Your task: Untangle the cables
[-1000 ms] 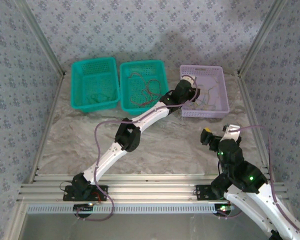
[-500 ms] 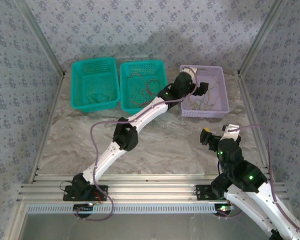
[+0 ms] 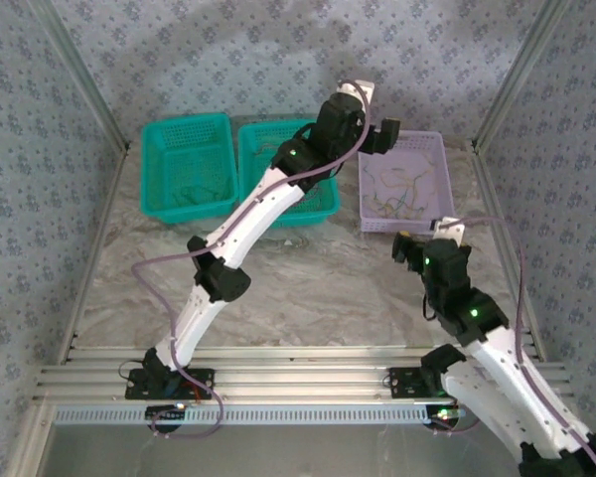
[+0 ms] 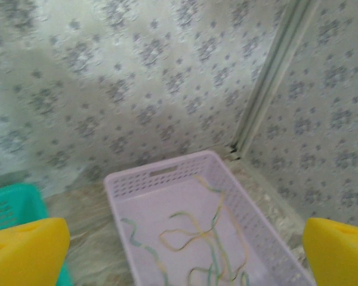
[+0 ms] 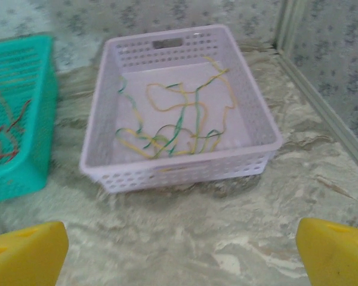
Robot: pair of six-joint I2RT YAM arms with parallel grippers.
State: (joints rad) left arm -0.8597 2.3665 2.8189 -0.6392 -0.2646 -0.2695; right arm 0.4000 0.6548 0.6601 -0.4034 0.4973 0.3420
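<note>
Thin yellow and green cables (image 3: 402,189) lie in loose overlapping loops on the floor of the lilac basket (image 3: 445,169). They show again in the left wrist view (image 4: 215,238) and the right wrist view (image 5: 179,128). Red cables (image 5: 6,134) lie in the teal basket (image 5: 24,173) beside it. My left gripper (image 3: 382,134) hangs high over the lilac basket's back left corner, open (image 4: 182,256) with nothing between its yellow fingers (image 4: 24,250). My right gripper (image 3: 405,248) hovers just in front of the lilac basket, open (image 5: 180,253) and empty.
Two teal baskets stand left of the lilac one: the left one (image 3: 187,129) and the middle one (image 3: 268,129), partly covered by my left arm. Patterned walls and metal corner posts (image 3: 502,89) close in the back and sides. Marbled tabletop (image 3: 318,288) stretches in front of the baskets.
My left gripper opened and rose up and back out of the lilac basket, leaving the cables there. My right arm moved forward toward the basket's front.
</note>
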